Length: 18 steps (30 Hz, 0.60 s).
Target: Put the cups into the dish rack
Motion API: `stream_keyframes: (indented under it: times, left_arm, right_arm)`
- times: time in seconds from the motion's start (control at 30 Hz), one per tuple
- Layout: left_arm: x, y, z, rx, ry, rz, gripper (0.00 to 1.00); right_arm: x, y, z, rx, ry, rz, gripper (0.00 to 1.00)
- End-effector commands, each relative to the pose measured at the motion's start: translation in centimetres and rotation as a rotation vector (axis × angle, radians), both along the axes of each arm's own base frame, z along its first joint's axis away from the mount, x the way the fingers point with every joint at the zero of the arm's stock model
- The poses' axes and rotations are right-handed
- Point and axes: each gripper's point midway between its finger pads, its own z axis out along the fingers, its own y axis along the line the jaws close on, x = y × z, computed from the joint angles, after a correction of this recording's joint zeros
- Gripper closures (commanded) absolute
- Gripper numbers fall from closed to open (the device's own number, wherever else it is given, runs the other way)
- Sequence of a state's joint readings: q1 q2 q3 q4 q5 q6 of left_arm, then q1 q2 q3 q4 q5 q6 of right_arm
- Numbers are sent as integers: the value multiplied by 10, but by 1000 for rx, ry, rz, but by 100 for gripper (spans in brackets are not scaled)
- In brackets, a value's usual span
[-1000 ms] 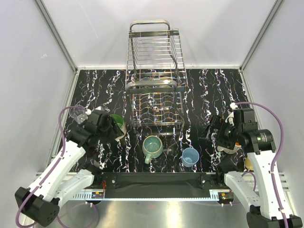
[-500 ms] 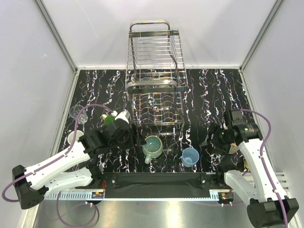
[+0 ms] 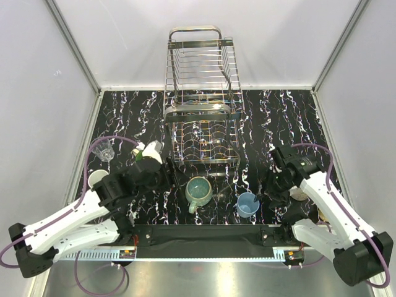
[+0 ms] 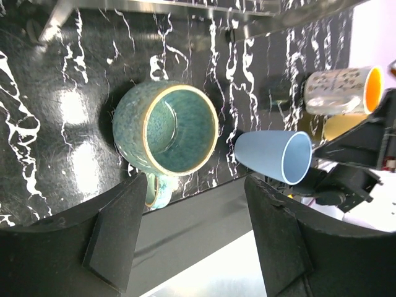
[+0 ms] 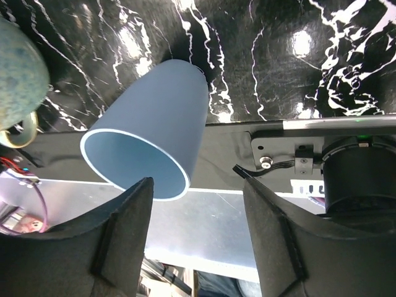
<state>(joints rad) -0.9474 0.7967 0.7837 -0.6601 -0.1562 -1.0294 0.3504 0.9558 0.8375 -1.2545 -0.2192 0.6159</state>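
Left claw and right claw both apart, empty. Right claw off-centre over light blue tumbler; pinching could topple it toward teal mug.

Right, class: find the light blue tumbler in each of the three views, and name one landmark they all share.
Top external: the light blue tumbler stands right of centre, near the table's front edge.
Left wrist: tumbler right of centre, mouth facing right.
Right wrist: tumbler left of centre, mouth facing the bottom left.
Shared landmark: the teal mug beside it.

Marbled table; mug, tumbler, rack
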Motion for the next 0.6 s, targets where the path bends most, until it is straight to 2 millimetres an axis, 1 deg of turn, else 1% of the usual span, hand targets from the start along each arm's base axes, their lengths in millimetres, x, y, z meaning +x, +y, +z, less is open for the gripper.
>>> stream_keyframes:
  times: [0.0,0.07,0.1,0.13,0.17,0.2,0.23,0.3,0.37,0.47,0.5,0.53,0.57]
  left_arm:
    - [7,7,8,-15,-52,50,30]
    - [7,10,9,-13,-57,56,30]
    - [7,11,10,-19,-62,55,30]
    - [6,11,12,-20,-63,51,30]
    - [6,11,13,-23,-65,49,30]
    - [5,11,15,-23,-70,42,30]
    - [5,12,18,-24,-75,40,30]
    - [4,12,20,-19,-87,29,29]
    - [4,12,30,-41,-111,22,28]
    - [4,11,43,-76,-151,5,27]
    - [4,10,46,-81,-166,-5,27]
    - [4,7,54,-105,-185,-21,27]
    - [4,5,60,-116,-199,-31,27]
  right_arm:
    - [6,-2,-4,-47,-10,-9,34]
    - [10,-4,-7,-63,-25,-17,37]
    - [9,-4,-12,-66,-17,-15,42]
    - [11,0,-15,-54,-12,-14,43]
    - [11,3,-18,-40,-3,-15,49]
    - [7,6,-23,-29,18,-19,51]
    - [11,7,-25,-26,7,-23,52]
    - [13,7,-27,-37,-6,-23,61]
    - [17,7,-27,-40,-17,-26,64]
    - [19,11,-28,-24,-21,-17,73]
    - [23,12,-24,-24,-37,-13,78]
    - [23,10,-21,-31,-38,-3,87]
    - [29,12,-11,-25,-68,4,93]
